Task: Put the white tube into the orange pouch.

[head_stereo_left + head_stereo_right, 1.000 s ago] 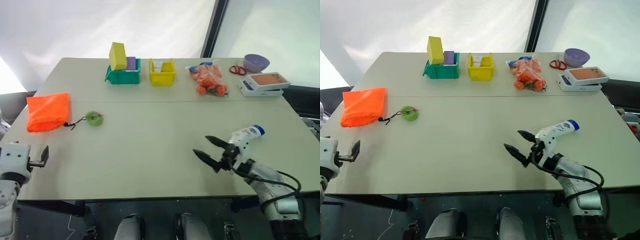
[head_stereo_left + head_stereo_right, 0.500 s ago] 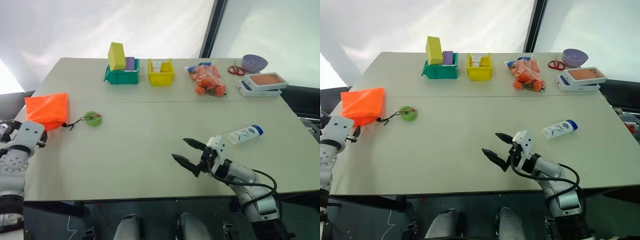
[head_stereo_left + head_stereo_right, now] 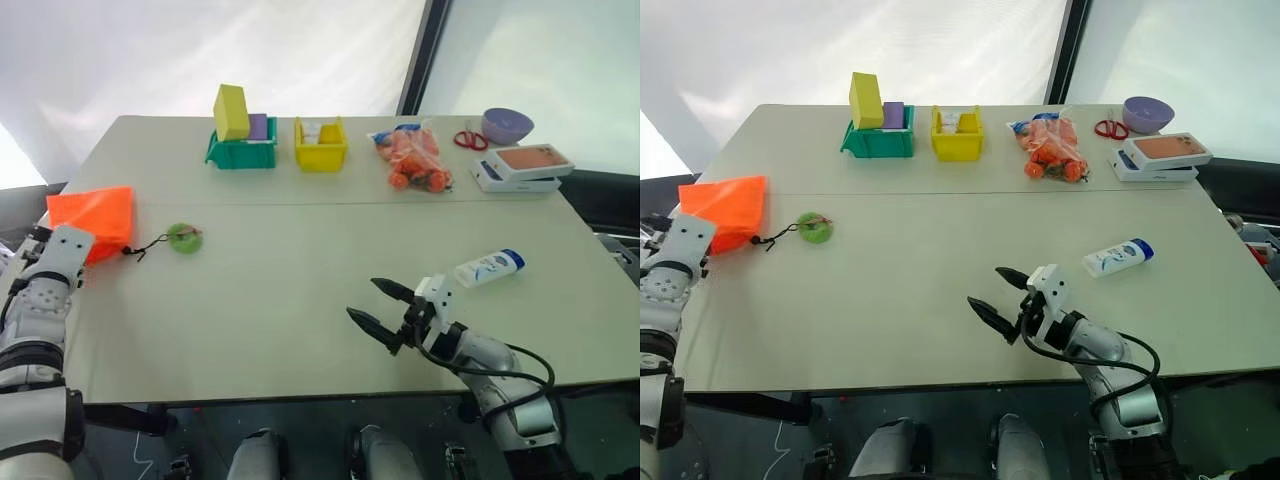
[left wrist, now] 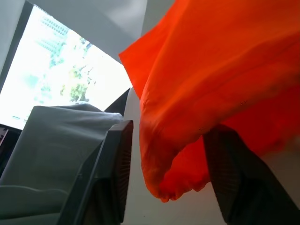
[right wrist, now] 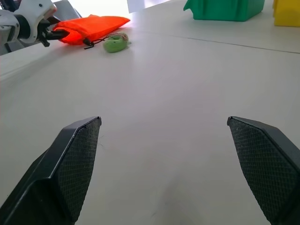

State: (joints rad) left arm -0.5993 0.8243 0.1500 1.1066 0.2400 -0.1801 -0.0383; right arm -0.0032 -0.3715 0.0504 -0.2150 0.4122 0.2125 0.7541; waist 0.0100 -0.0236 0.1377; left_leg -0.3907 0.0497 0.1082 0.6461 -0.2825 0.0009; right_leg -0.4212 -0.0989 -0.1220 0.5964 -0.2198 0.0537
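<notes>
White tube [image 3: 489, 268] lies flat on the table [image 3: 300, 260] just beyond and outboard of the right gripper [image 3: 378, 308], whose fingers are spread wide and empty, while the left gripper [image 4: 164, 187] has its fingers around the near edge of the orange pouch [image 3: 95, 216].

Bright diffuse daylight, soft shadows, window glare

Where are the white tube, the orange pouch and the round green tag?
white tube [image 3: 489, 268], left eye view, middle of its body.
orange pouch [image 3: 100, 212], left eye view, flat top of the fabric.
green tag [image 3: 185, 238], left eye view, its ring.
</notes>
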